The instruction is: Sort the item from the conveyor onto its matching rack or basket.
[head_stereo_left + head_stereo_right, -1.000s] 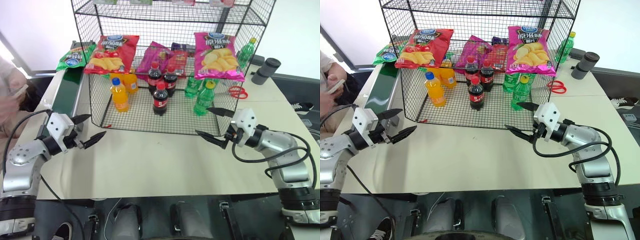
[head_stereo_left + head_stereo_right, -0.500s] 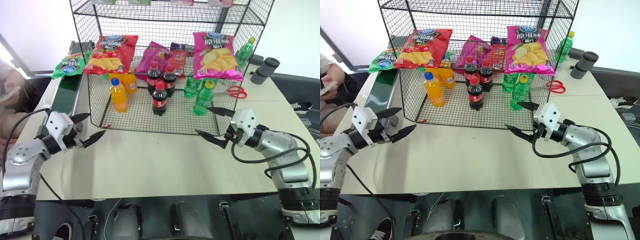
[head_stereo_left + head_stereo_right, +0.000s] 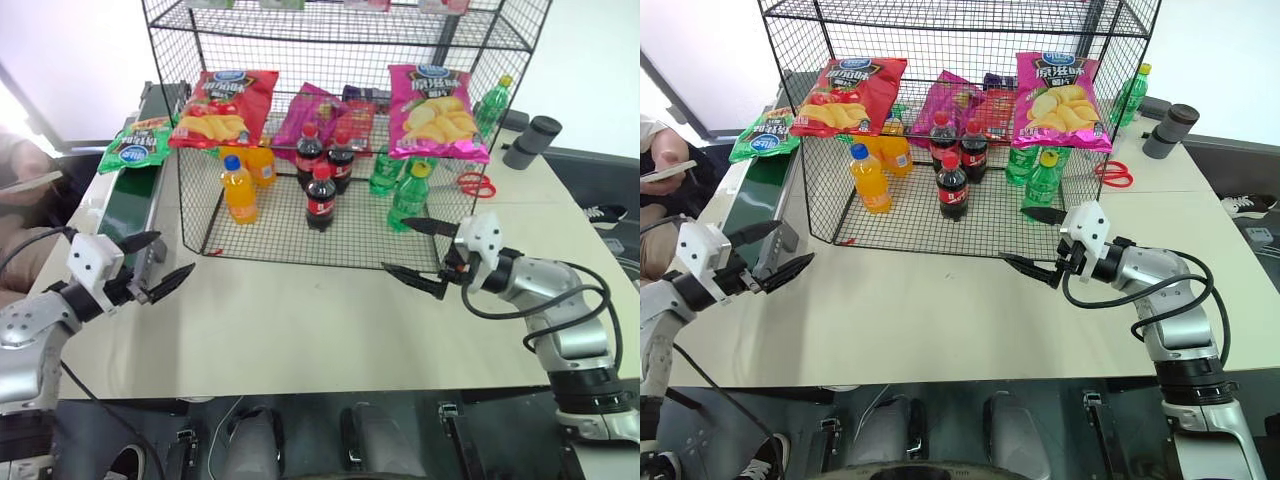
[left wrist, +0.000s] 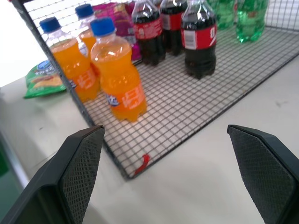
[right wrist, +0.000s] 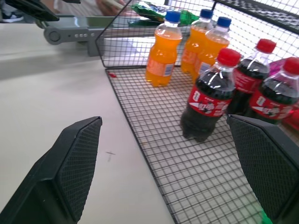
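Observation:
The item, a green crisp bag (image 3: 135, 150), lies on the conveyor (image 3: 128, 207), a dark-green belt along the table's left side next to the rack (image 3: 300, 238). The bag also shows behind the orange bottles in the left wrist view (image 4: 44, 79). My left gripper (image 3: 172, 255) hovers open and empty by the conveyor's near end, well short of the bag. Over the table, just before the rack's front right edge, my right gripper (image 3: 397, 245) is open and empty too.
Red (image 3: 220, 105) and pink (image 3: 437, 110) crisp bags rest on the rack's middle shelf. Orange (image 3: 238, 190), cola (image 3: 320, 198) and green (image 3: 408, 195) bottles stand on its floor. Red scissors (image 3: 476, 183) and a dark cylinder (image 3: 530, 140) sit at the back right. A person (image 3: 665, 165) sits at the left.
The green bag has travelled along the belt toward me. My left gripper has drawn back and to the left, staying open. My right gripper has moved a little to the left.

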